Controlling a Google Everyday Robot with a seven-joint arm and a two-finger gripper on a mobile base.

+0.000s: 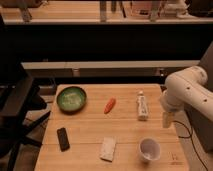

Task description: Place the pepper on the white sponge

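The small orange-red pepper (109,105) lies on the wooden table (90,132), near the middle of its far half. The flat white sponge (107,148) lies near the front edge, below the pepper and apart from it. My gripper (166,120) hangs from the white arm (186,92) at the table's right edge, to the right of the white tube and well away from both pepper and sponge. It holds nothing that I can see.
A green bowl (71,98) sits at the far left. A white labelled tube (142,105) lies right of the pepper. A white cup (149,149) stands at the front right. A black phone-like slab (63,138) lies at the front left. A dark chair (15,107) stands left of the table.
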